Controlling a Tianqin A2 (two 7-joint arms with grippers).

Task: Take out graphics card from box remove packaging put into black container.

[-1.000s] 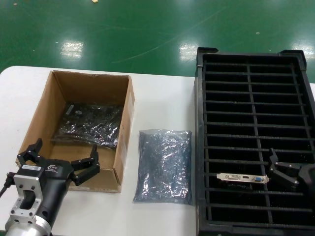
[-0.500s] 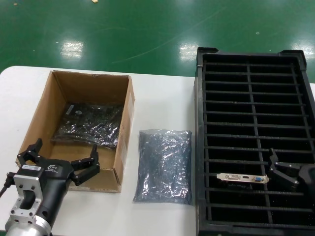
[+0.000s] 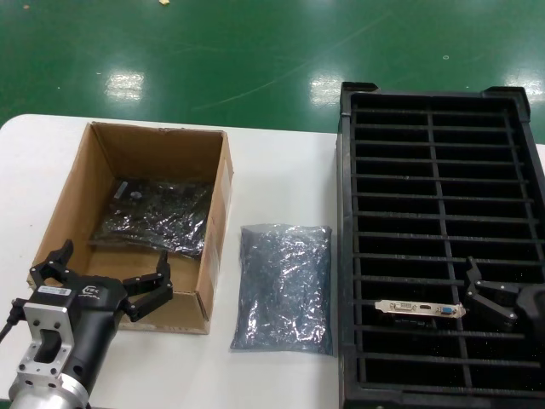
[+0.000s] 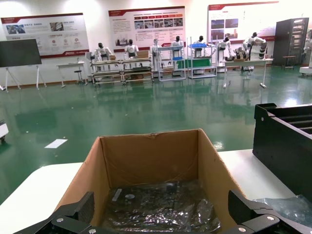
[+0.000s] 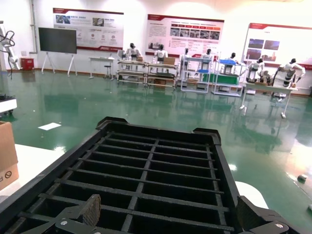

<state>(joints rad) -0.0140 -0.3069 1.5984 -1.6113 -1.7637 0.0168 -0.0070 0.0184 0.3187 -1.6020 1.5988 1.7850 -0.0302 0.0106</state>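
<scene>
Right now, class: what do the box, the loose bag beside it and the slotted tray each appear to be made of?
The box: brown corrugated cardboard, matte, with raw cut edges. The loose bag: thin grey plastic film, probably anti-static, shiny and crinkled with glints. The slotted tray: black, likely moulded plastic, with a dull sheen on its thin, uniform dividers.

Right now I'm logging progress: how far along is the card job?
One graphics card already stands in the black container, its emptied bag on the table. The open right pincer sits beside it. Left: a bagged card in the box, near the open left pincer.
</scene>
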